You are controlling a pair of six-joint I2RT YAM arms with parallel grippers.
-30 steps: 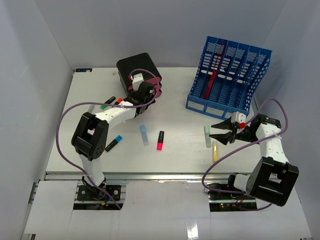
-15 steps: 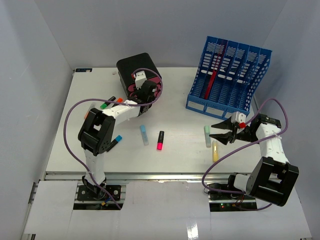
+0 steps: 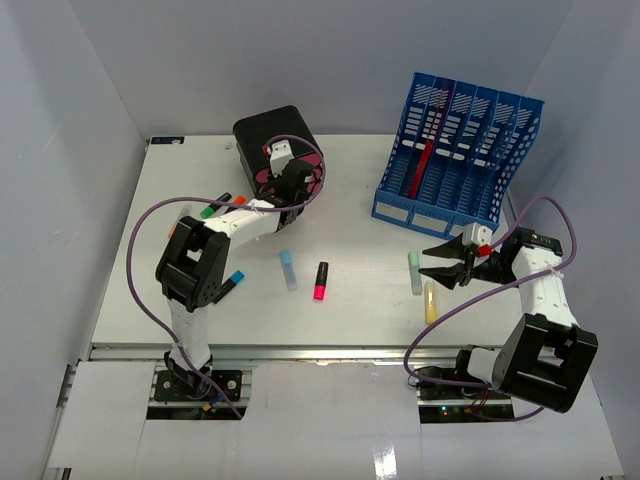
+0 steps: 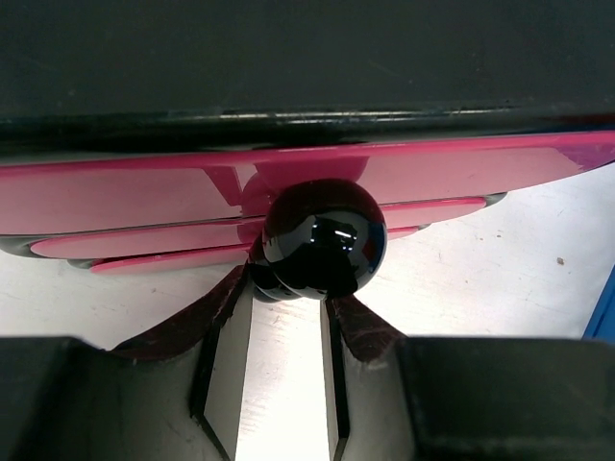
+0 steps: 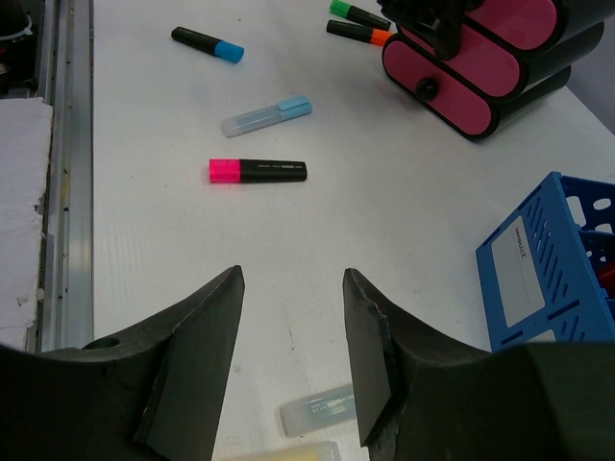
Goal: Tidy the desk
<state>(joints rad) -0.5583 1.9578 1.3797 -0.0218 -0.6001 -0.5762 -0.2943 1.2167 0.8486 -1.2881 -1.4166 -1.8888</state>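
Since a sec ago my left gripper (image 4: 288, 298) has narrowed; it's now pinching the drawer knob (image 4: 324, 237) at far left. Knob's glossy, prob. slippery, so I'd hold its neck. Right gripper (image 5: 291, 279) is spread, empty. The desk (image 3: 350, 180), stiff and fixed, lies under everything.

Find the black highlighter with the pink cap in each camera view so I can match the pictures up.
Top external: the black highlighter with the pink cap lies near the middle of the desk, right of the pale blue highlighter.
Left wrist: not in it.
Right wrist: left of centre in the upper half, below the pale blue highlighter.
Shared landmark: the drawer unit with pink fronts.
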